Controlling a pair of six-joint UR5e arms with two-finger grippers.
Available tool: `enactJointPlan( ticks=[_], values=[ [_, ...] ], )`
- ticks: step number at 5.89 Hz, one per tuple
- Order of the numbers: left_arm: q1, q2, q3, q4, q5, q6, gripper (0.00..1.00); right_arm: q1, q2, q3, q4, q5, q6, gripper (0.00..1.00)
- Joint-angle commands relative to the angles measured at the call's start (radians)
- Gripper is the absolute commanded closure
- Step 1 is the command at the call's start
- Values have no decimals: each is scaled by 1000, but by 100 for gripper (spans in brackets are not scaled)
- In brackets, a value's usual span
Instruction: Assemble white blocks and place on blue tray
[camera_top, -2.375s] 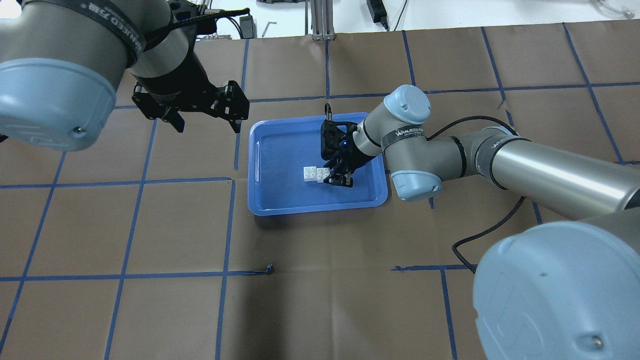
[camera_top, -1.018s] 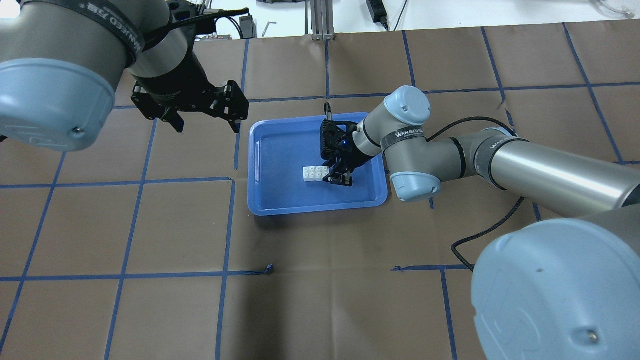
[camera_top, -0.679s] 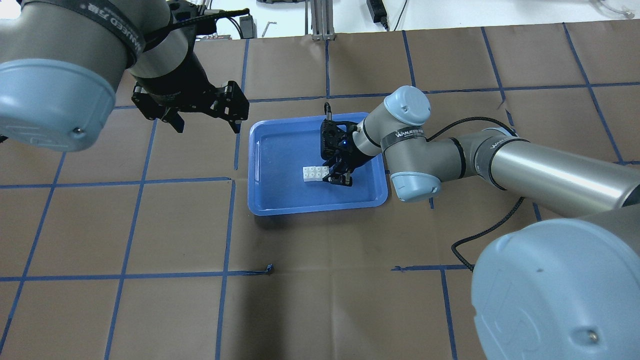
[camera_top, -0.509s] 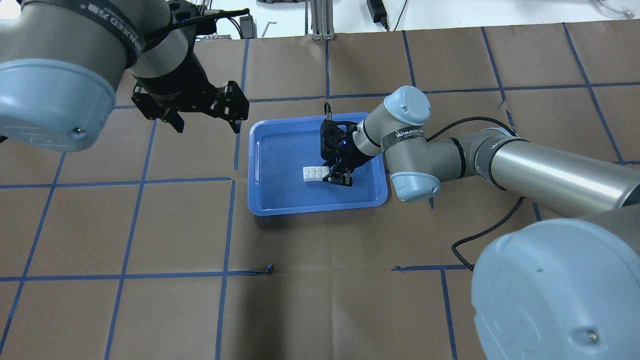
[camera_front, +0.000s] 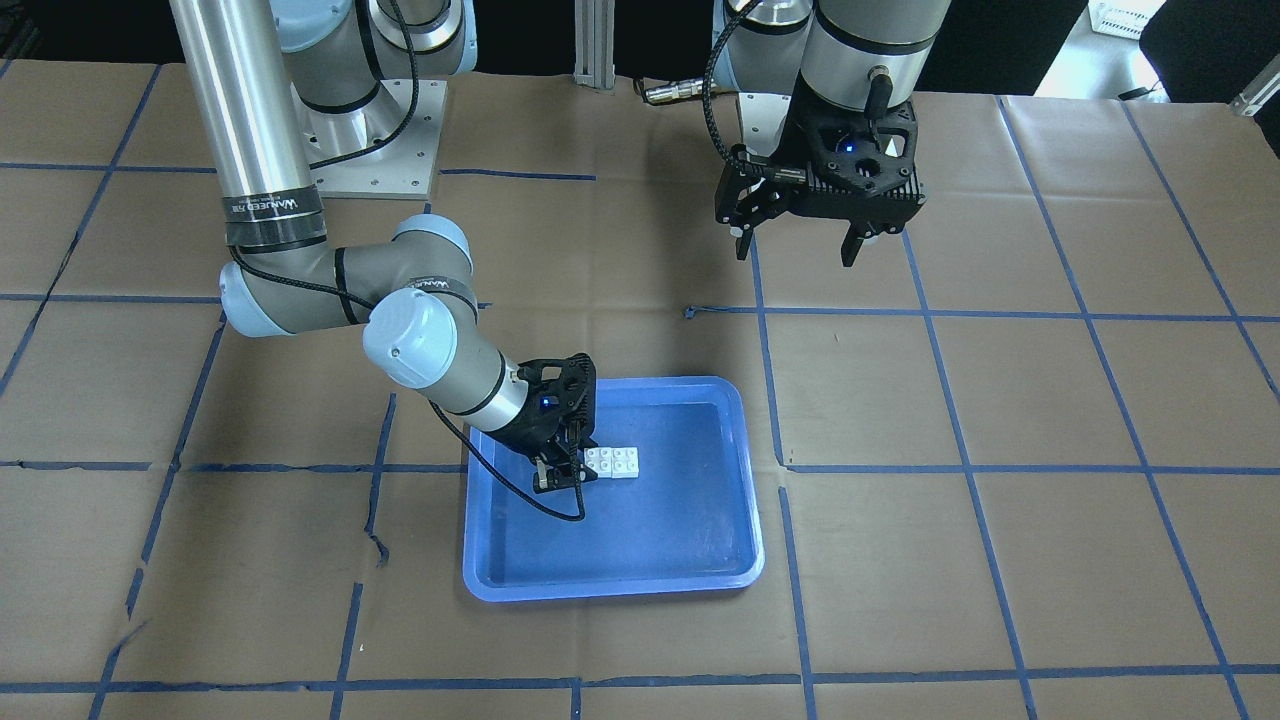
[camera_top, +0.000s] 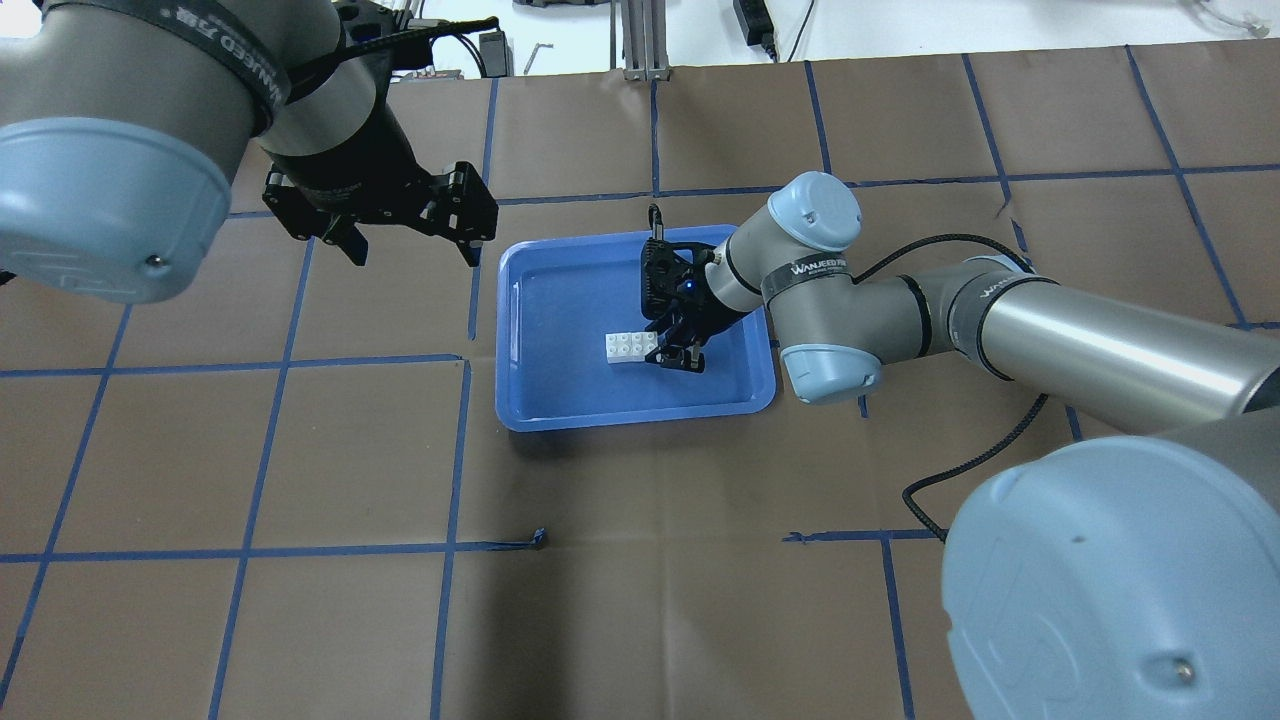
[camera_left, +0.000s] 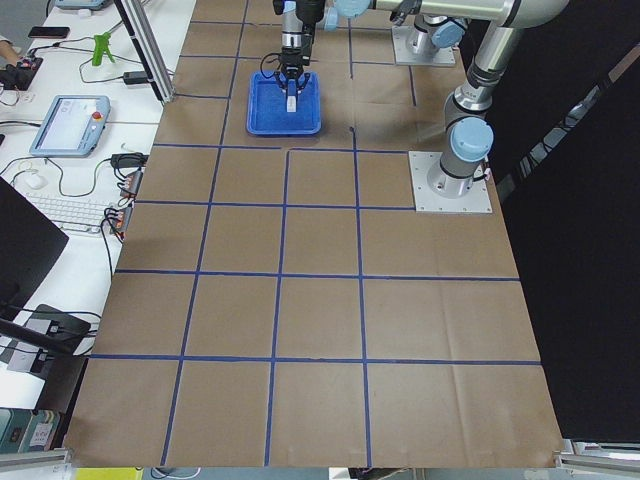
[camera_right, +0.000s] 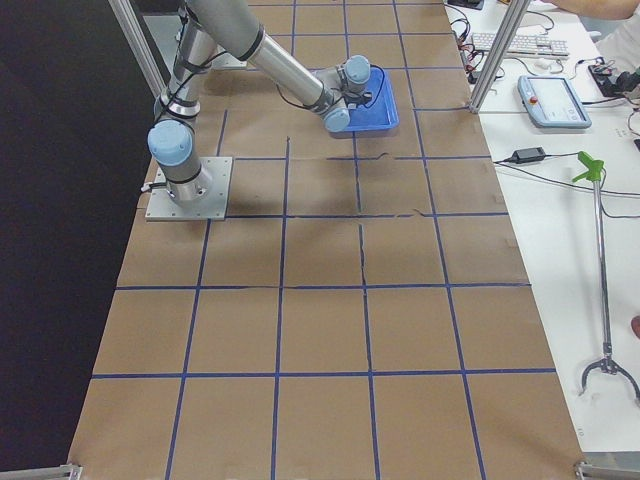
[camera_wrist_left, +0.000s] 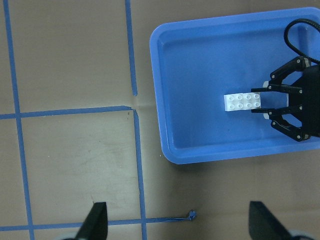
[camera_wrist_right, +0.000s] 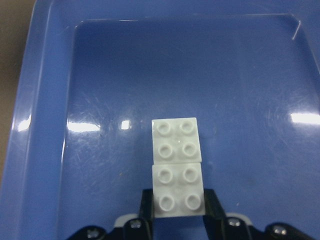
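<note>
Two white blocks (camera_top: 630, 347) lie edge to edge in a short row on the floor of the blue tray (camera_top: 570, 300). In the right wrist view the far block (camera_wrist_right: 176, 140) is free and the near block (camera_wrist_right: 177, 192) sits between my fingers (camera_wrist_right: 146, 206). My right gripper (camera_top: 672, 358) is low in the tray, shut on that near block. My left gripper (camera_top: 415, 250) hangs open and empty above the table, left of the tray. The left wrist view shows the blocks (camera_wrist_left: 242, 101), the tray (camera_wrist_left: 200, 75) and the right gripper (camera_wrist_left: 262, 100) from above.
Brown paper with blue tape lines covers the table (camera_top: 640, 600). A black cable (camera_top: 960, 470) loops from my right arm over the table to the right of the tray. The right forearm (camera_top: 1100, 340) reaches across the right half.
Since 2.4 s ago the held block has shifted slightly into line with the other block. Over the last second nothing has visibly moved.
</note>
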Motion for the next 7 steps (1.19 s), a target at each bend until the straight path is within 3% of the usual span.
enactJointPlan(
  ticks=[1,4,6,7],
  values=[
    [1,0,0,0,0,0,1,0,0,0,0,0,2,63],
    [1,0,0,0,0,0,1,0,0,-5,-3,0,2,58],
    [2,0,0,2,0,0,1,0,0,-5,-3,2,4,43],
    [4,0,0,0,2,0,1,0,0,-5,-3,0,4,42]
  ],
)
